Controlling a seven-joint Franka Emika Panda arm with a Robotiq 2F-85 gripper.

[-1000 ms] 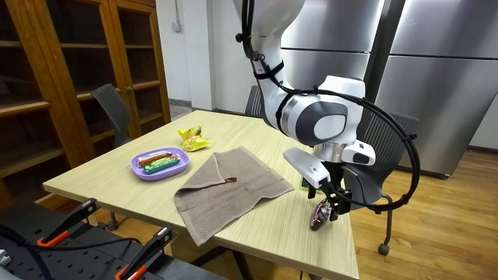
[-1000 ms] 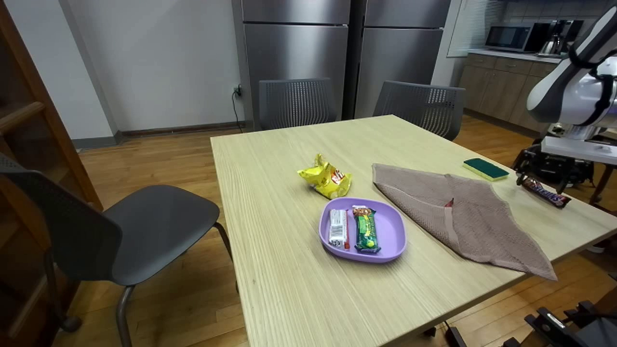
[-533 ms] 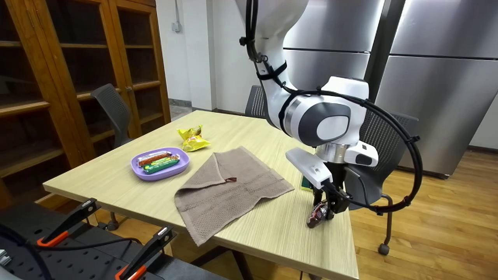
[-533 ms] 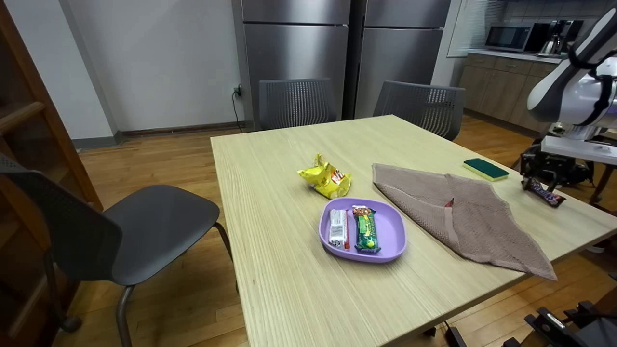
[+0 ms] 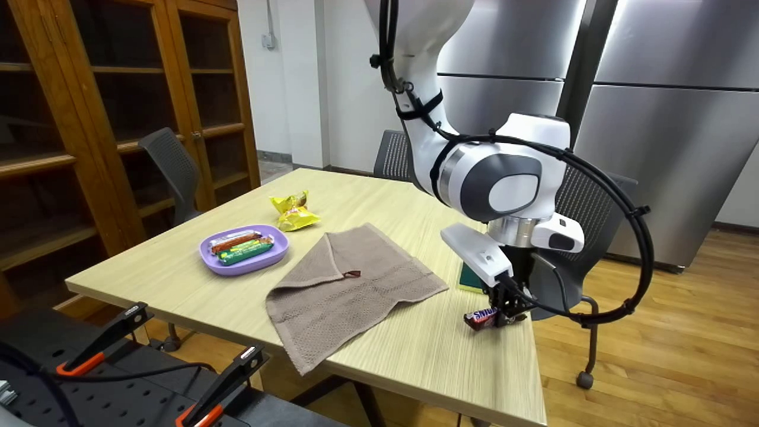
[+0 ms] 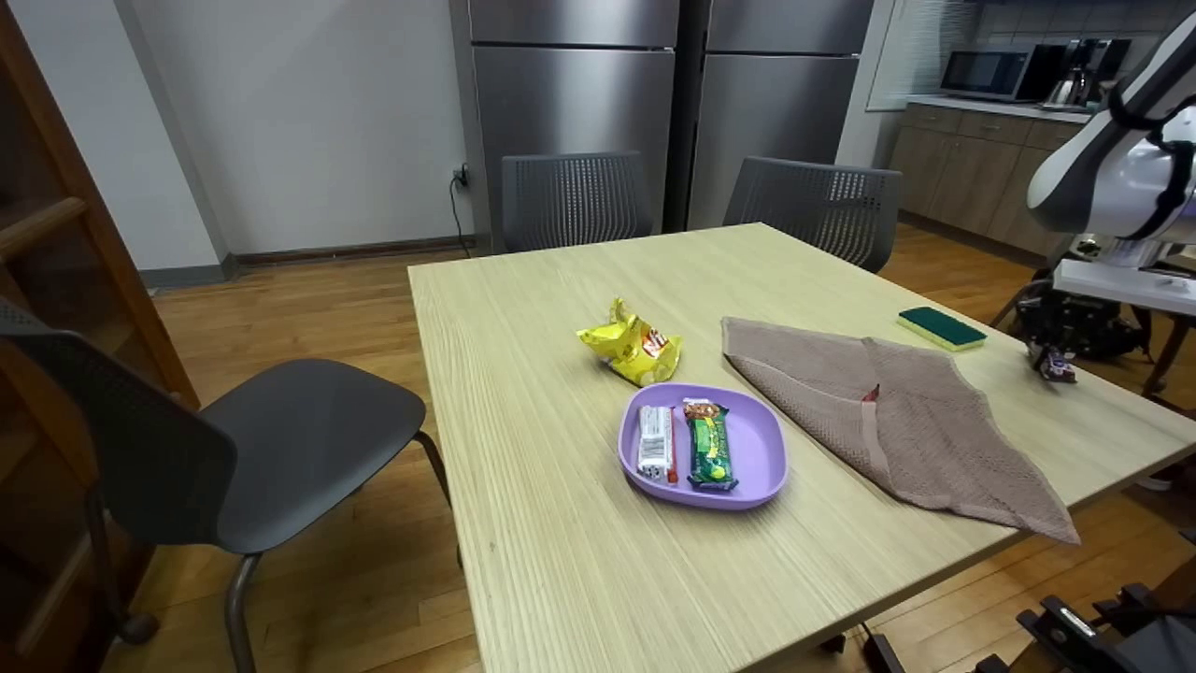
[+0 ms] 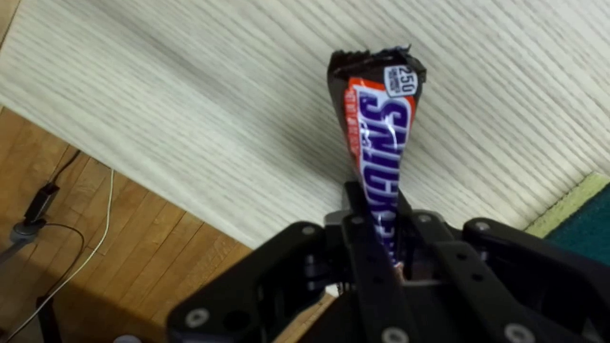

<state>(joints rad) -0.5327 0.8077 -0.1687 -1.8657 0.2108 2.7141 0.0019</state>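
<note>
Snickers bar (image 7: 381, 128), long, glossy and brown-wrapped, centre of the wrist frame, gripped between black jaws. Lower right there, green-and-yellow rectangular sponge (image 7: 584, 226) on pale wood-grain table (image 7: 214, 109). In an exterior frame: taupe cloth towel (image 5: 362, 287), lower centre; purple oval plastic tray (image 5: 240, 270), left.

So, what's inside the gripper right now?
In the gripper is a Snickers bar, pinched between the fingers, its lettered end sticking out. Where they press, the bar's sides are covered and can't be seen.
</note>
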